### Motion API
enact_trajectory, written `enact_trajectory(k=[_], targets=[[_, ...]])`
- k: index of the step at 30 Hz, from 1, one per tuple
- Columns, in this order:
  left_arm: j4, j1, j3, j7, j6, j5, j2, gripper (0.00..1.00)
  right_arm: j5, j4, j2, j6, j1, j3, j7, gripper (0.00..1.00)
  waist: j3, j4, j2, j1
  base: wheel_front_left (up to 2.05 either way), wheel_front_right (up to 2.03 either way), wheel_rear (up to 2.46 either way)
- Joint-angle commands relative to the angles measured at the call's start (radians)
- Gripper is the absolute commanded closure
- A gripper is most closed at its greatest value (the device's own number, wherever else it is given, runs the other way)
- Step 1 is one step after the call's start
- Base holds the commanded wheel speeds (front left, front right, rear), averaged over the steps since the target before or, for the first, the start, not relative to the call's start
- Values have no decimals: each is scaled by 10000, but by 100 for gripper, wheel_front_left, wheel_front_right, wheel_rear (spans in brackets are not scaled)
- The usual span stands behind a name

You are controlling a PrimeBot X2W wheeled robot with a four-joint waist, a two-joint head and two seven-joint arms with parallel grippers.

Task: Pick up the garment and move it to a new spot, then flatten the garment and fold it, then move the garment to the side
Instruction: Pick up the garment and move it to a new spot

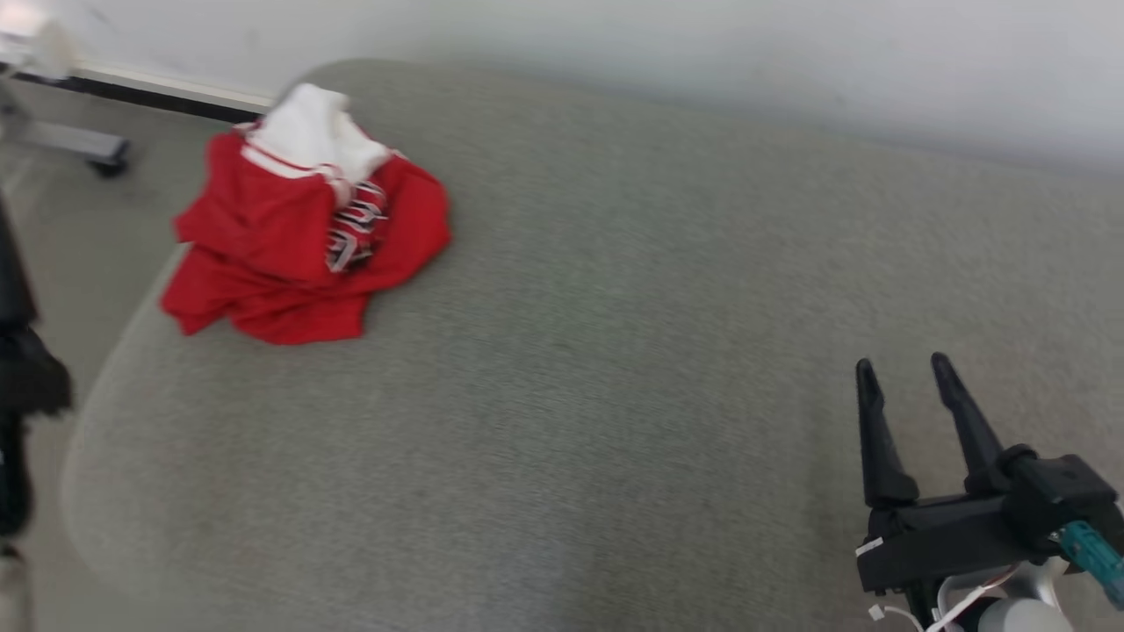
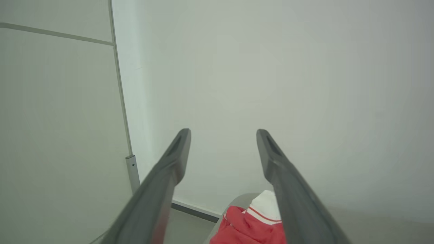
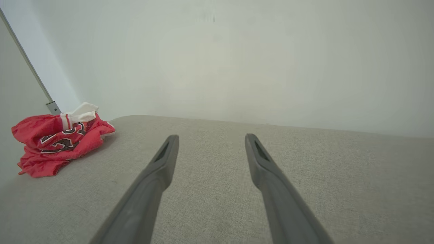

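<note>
A crumpled red garment (image 1: 299, 228) with white trim and dark lettering lies in a heap at the far left corner of the grey upholstered surface (image 1: 615, 351). My right gripper (image 1: 904, 367) hovers open at the lower right, far from the garment, fingers empty. In the right wrist view the garment (image 3: 59, 139) sits far left, well beyond my right gripper (image 3: 212, 139). My left gripper (image 2: 223, 134) is open and empty, pointing at the wall, with the garment (image 2: 252, 223) low between its fingers and some way below.
A pale wall (image 1: 702, 53) runs behind the surface. A dark baseboard (image 1: 158, 98) and a wheeled stand leg (image 1: 79, 145) are at the far left on the floor. A dark blurred shape (image 1: 22, 369) stands at the left edge. The surface's left edge is rounded.
</note>
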Motion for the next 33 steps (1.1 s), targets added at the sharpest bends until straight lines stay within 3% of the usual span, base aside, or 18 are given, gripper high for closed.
enact_trajectory(k=[1, 6, 13, 19, 33], targets=[[78, -415, 96, -19, -73, -150, 180, 0, -42, -80, -29, -21, -142, -36, -27, 0, 1656, -1780, -1, -1, 0, 0, 0], [630, -1869, 367, 112, -241, -408, 1178, 0, 31, -271, -26, -21, -376, -231, -236, 0, 2381, -2888, -1, -1, 0, 0, 0], [1967, -3402, 328, 575, -399, -884, 2269, 0, 185, -262, -20, -21, -549, -402, -586, 0, 2952, -3762, -1, -1, 0, 0, 0], [3361, -3769, -286, 1287, -471, -1223, 2981, 0, 280, -99, -21, -21, -693, -361, -750, 0, 3099, -4027, -1, -1, 0, 0, 0], [6062, -3120, -2211, 4367, -472, -2760, 3720, 0, 286, 83, -23, -21, -816, -320, -843, 0, 2963, -4212, -1, -1, 0, 0, 0]])
